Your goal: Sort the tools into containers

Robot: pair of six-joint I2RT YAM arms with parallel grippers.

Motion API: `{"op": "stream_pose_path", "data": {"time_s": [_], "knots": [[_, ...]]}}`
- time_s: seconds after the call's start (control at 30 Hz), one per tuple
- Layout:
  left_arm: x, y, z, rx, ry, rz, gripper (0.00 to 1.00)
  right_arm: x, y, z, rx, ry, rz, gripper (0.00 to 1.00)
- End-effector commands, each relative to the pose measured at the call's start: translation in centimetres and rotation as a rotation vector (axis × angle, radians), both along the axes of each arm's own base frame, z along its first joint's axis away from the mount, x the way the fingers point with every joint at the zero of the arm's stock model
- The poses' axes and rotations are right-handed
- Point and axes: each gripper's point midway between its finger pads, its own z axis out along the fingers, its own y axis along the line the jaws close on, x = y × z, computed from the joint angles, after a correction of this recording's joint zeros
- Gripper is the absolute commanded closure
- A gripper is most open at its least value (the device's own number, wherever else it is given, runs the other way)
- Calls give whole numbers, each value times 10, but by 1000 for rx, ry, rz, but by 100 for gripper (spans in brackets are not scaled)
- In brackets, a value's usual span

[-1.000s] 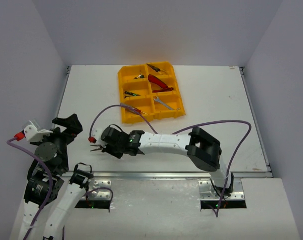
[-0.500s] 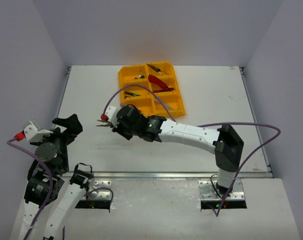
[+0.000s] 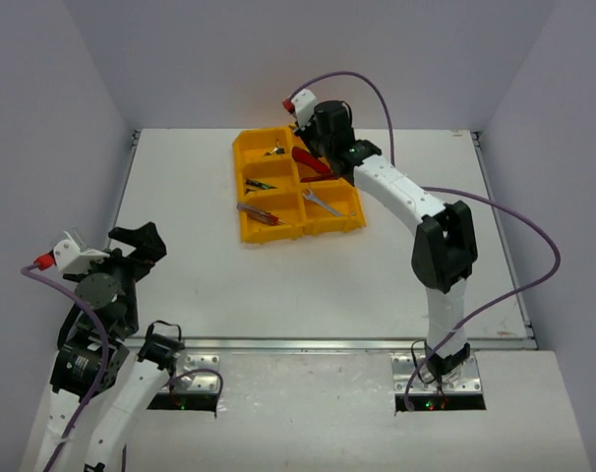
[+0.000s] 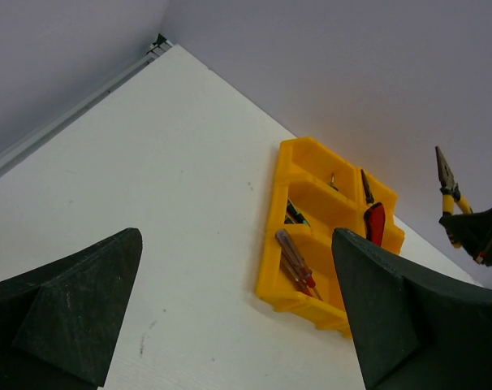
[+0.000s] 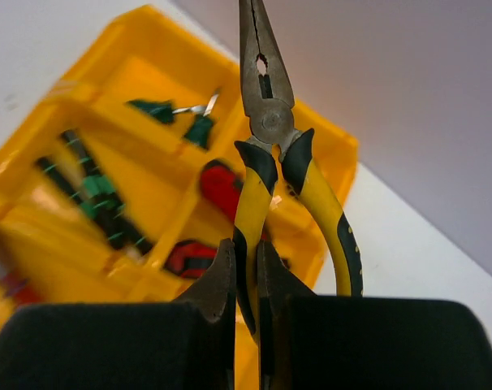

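Tray [image 3: 308, 228] already stocked. Right gripper [image 5: 246, 268] clamped on one pliers [image 5: 266, 162] handle, above the far compartments; release pending, seemingly the last item. Left gripper [image 4: 238, 305] wide open, empty.

The pliers [image 5: 270, 122] in the black right gripper [image 5: 246, 268] have yellow handles with black patches and dull grey steel jaws. Beyond the gripper, the tray [image 5: 140, 65] is a solid yellow-orange. In it, left of the gripper, the screwdrivers [image 5: 96, 195] are banded green and black. A pair of cutter handles [image 5: 222, 183] just behind the pliers is red. The table [image 3: 180, 197] is white and the cable [image 3: 343, 74] is purple.
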Motion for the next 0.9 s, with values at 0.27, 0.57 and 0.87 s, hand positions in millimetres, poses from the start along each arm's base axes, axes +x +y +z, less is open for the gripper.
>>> {"op": "stream_pose_path", "data": {"time_s": [0.27,0.57,0.87], "knots": [[20,-16,-4,40,40,-77,0,119,-43,22,-160,-424,-31,100],[28,-27,-8,59,65,-134,0,139,-32,-27,-141,-451,66,100],[30,-31,-9,64,66,-158,0,137,-39,-74,-147,-450,87,100]]}}
